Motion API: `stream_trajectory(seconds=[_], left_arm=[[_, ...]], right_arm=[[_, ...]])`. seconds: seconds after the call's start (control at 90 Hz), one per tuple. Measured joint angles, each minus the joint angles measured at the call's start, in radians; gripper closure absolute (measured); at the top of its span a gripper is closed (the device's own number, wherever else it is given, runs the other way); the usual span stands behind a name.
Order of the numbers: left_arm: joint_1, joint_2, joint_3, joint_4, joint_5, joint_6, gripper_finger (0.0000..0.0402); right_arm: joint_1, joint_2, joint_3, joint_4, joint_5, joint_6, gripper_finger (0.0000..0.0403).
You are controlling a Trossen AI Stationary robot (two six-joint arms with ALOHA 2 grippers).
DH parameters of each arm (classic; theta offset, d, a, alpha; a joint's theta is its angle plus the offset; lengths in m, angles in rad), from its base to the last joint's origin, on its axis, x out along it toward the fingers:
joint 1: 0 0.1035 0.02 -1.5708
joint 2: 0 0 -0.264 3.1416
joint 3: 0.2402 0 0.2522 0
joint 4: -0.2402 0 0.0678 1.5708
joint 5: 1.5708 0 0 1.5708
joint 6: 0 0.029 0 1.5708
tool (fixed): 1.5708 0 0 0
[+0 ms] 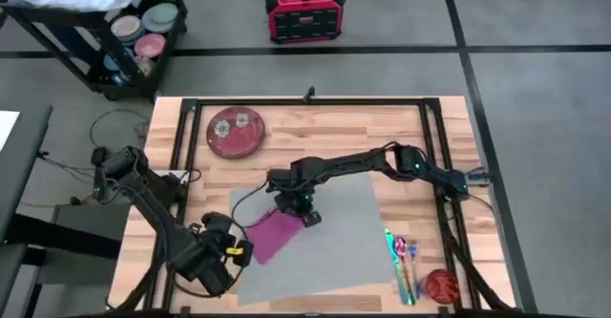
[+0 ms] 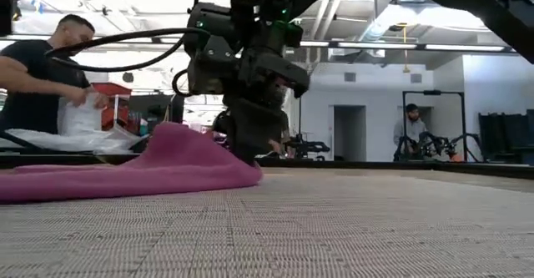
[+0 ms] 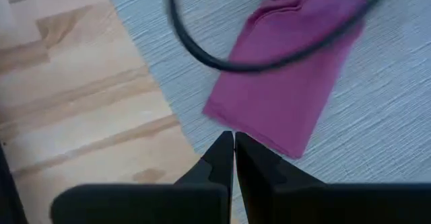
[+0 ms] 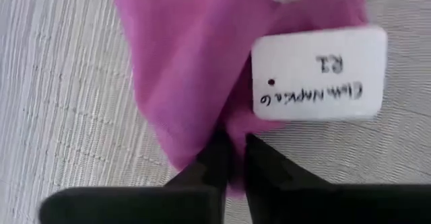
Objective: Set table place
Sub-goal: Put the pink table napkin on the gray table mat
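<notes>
Table [image 1: 334, 132] is being shown as light wood planks with visible grain, smooth, edged by a black metal frame. Placemat [image 1: 334, 242] is being seen as grey woven fabric, ribbed and rough, matt. Napkin [image 1: 272, 232] is being shown as soft purple cloth, matt, bunched and pinched in the right gripper [image 4: 231, 158]; a white paper-like label [image 4: 318, 72] with handwriting is being seen on it. Both grippers' fingers, left gripper [image 3: 234, 158] included, are being shown as dark matt plastic-looking. Cable [image 3: 269, 59] is being seen as black, smooth.

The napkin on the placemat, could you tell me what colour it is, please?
The napkin is purple-magenta, seen best in the left wrist view.
</notes>
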Motion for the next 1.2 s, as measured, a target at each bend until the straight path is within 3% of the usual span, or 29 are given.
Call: stream_trajectory(seconds=[0.167, 0.344, 0.578, 0.789, 0.889, 1.044, 1.2], left_arm=[[0.031, 0.001, -0.078, 0.184, -0.015, 0.091, 0.0401], [0.056, 0.001, -0.168, 0.352, -0.015, 0.141, 0.0401], [0.063, 0.001, -0.259, 0.514, -0.015, 0.14, 0.0401], [0.063, 0.001, -0.294, 0.591, -0.015, 0.159, 0.0401], [0.063, 0.001, -0.294, 0.592, -0.015, 0.151, 0.0401], [0.063, 0.001, -0.294, 0.593, -0.015, 0.151, 0.0401], [0.063, 0.001, -0.294, 0.593, -0.015, 0.142, 0.0401]], right_arm=[[-0.038, 0.0, 0.055, -0.046, -0.096, 0.075, 0.0307], [-0.069, 0.0, 0.074, -0.012, -0.106, 0.094, 0.0253], [-0.137, 0.0, 0.074, -0.054, -0.091, 0.115, 0.0235], [-0.189, 0.0, 0.074, -0.113, -0.075, 0.115, 0.0256], [-0.202, 0.0, 0.074, -0.14, -0.059, 0.087, 0.0294], [-0.197, 0.0, 0.074, -0.129, -0.055, 0.059, 0.0384], [-0.186, -0.001, 0.067, -0.124, -0.058, 0.058, 0.0398]])
